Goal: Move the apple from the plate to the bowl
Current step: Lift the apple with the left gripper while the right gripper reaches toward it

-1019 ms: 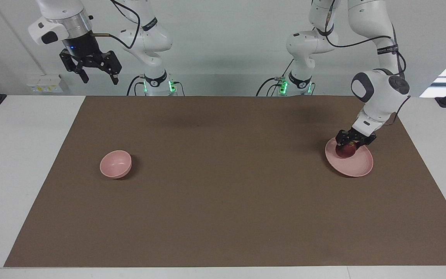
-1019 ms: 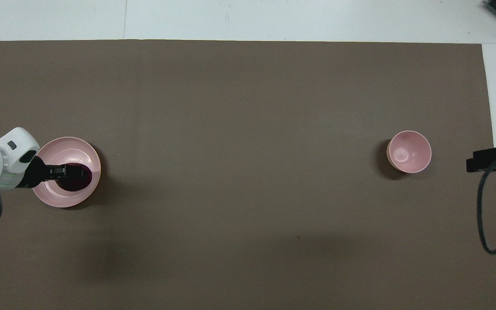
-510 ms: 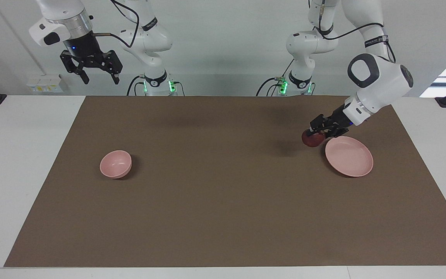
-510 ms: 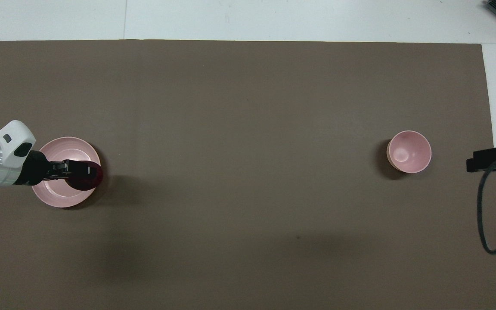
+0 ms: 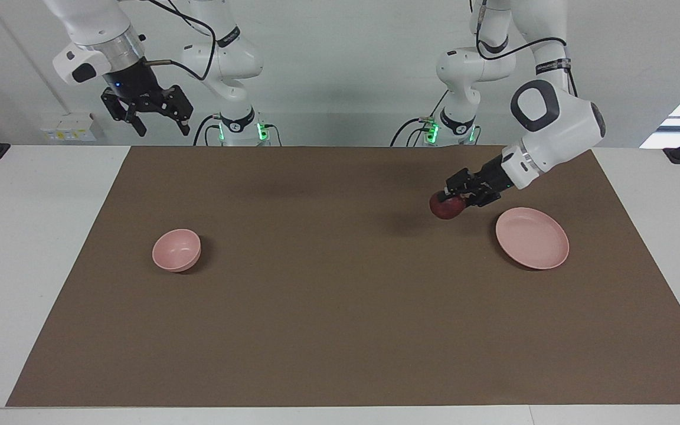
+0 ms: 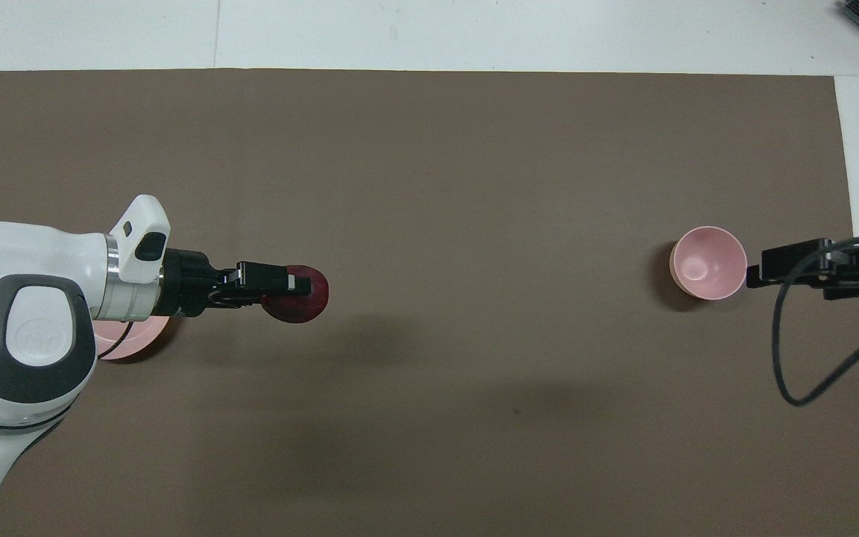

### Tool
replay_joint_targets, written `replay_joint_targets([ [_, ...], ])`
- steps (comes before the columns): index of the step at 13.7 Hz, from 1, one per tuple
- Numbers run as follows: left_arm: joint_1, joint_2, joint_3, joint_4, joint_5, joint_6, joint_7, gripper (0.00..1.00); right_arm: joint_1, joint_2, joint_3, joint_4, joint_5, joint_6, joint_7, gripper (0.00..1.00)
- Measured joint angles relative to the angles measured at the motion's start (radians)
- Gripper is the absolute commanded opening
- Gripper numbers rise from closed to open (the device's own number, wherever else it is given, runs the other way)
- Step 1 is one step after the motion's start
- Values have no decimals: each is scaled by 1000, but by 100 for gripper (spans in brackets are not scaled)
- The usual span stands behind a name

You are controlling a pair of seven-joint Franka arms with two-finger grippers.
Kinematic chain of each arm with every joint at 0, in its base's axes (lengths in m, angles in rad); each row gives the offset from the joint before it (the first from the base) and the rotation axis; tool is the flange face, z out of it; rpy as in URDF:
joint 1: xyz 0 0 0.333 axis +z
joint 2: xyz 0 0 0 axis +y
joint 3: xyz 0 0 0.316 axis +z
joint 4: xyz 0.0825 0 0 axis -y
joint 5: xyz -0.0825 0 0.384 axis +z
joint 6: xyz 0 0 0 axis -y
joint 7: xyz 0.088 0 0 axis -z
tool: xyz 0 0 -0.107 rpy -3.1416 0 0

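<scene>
The step in hand is the carry: the apple [image 5: 447, 206] is off the plate [image 5: 532, 237] and hangs in the air over the brown mat [image 5: 340, 307], clamped between the fingertips of the left gripper [image 5: 457, 196]. The left arm reaches out low and at a slant from its end of the table, with the gripper pointing toward the middle. The bowl [image 5: 176, 250] stands well apart, toward the right arm's end, so the next move is to bring the apple to the middle, where the open right gripper comes to meet it. The right gripper [image 5: 158, 123] is high up and starting to move in, fingers apart, holding nothing.
</scene>
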Motion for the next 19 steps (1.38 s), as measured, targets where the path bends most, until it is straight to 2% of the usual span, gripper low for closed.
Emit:
replay_joint_targets([
  [3, 0, -2, -81, 0, -139, 86, -4, 0, 3, 60, 0, -5, 120, 15, 90, 100],
  [9, 0, -4, -333, 1, -403, 487, -11, 0, 56, 171, 8, -8, 345, 84, 321, 100],
  [14, 0, -4, -427, 39, -514, 642, -16, 0, 88, 245, 9, -9, 527, 141, 481, 100],
  [19, -24, 3, -473, 74, -528, 795, -25, 0, 112, 256, 9, -5, 638, 141, 613, 100],
])
